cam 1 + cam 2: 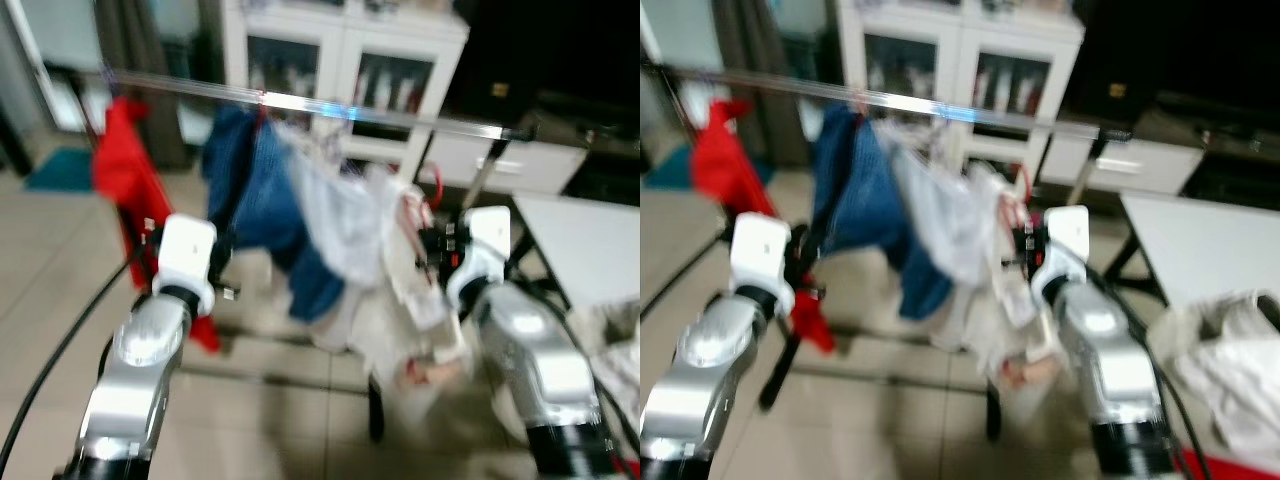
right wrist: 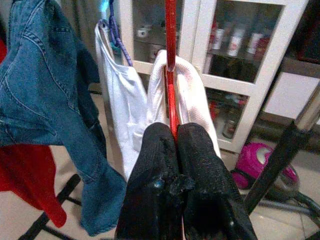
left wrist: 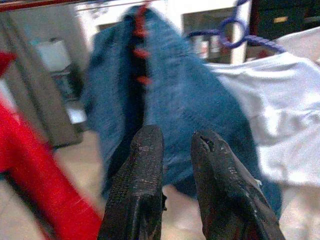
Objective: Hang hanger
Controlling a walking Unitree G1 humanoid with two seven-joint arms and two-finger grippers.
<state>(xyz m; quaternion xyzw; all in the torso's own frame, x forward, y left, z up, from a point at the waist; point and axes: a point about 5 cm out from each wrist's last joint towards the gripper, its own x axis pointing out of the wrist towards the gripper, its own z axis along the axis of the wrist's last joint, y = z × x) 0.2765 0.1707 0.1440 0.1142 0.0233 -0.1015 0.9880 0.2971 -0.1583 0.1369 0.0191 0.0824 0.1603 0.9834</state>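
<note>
A metal rail [image 1: 300, 103] of a clothes rack runs across in front of me. Blue jeans [image 1: 260, 200] on a red hanger, a white shirt [image 1: 340, 215] on a purple hanger [image 3: 232, 30] and a red garment [image 1: 125, 170] hang from it. My right gripper [image 2: 176, 131] is shut on the stem of a red hanger [image 2: 170, 60] that carries a white garment [image 2: 187, 85], held below the rail, to the right of the white shirt. My left gripper [image 3: 177, 142] is raised before the jeans [image 3: 190, 100], its fingers slightly apart with nothing between them.
A white glass-door cabinet [image 1: 340, 70] stands behind the rack. A white table [image 1: 590, 240] and a heap of white laundry [image 1: 1230, 360] are at the right. The rack's black leg [image 1: 375, 410] stands on the tiled floor. A pink vacuum cleaner [image 2: 260, 165] sits by the cabinet.
</note>
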